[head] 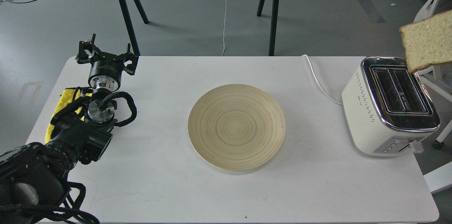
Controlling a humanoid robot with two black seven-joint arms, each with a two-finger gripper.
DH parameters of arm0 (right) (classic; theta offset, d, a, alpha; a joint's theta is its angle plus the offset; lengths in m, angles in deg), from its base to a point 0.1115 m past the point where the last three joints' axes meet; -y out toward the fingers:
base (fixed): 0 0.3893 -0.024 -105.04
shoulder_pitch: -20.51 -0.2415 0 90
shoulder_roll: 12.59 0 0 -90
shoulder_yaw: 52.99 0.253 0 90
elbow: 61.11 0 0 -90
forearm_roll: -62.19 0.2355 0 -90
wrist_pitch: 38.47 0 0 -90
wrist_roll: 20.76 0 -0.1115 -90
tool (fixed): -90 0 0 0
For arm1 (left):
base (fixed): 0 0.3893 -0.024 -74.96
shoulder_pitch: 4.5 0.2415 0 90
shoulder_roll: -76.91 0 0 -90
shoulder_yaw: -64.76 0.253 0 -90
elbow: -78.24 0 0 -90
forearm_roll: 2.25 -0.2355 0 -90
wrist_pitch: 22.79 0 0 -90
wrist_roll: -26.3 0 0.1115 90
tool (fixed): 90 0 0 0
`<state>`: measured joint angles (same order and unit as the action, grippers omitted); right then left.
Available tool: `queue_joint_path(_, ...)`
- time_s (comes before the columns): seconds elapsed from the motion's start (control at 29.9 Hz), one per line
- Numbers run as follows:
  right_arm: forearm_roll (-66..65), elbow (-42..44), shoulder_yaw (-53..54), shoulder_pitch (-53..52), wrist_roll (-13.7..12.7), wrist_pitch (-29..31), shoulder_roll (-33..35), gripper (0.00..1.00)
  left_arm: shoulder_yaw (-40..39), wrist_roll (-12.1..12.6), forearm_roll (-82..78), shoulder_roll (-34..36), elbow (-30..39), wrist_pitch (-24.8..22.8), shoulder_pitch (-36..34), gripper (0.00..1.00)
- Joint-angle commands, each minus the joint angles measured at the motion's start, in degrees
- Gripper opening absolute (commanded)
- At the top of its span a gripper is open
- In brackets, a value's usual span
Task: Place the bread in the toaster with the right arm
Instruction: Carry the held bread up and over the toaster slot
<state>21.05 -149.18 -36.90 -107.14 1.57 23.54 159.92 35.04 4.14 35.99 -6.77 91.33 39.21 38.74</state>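
1 slice: bread hangs tilted above toaster's far right corner
Slots: 2, running near-far
Right fingers: out of view
Left fingers: released

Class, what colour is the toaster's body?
Cream-white, with a shiny chrome top; the toaster shows in the head view.

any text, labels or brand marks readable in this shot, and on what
None can be read.
toaster: a small dark mark on its cream side, too small to read.
toaster slots: a faint light marking inside one slot, blurred, not readable.
toaster front buttons: no legible symbols.
bread, wooden plate, left pincer: no text.
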Motion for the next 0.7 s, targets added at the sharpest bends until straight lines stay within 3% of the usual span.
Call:
queue_joint_path(0.0, 0.0, 0.0, -2.3, 0.3, 0.4, 0.0, 0.2, 0.0, 0.0, 0.0, 0.0, 0.0, 0.0, 0.0, 0.0, 1.0)
queue_joint_path(0.67, 0.7, 0.7, -5.7, 1.7, 0.7, 0.0, -3.1, 0.0, 0.0, 0.0, 0.0, 0.0, 0.0, 0.0, 0.0, 1.0)
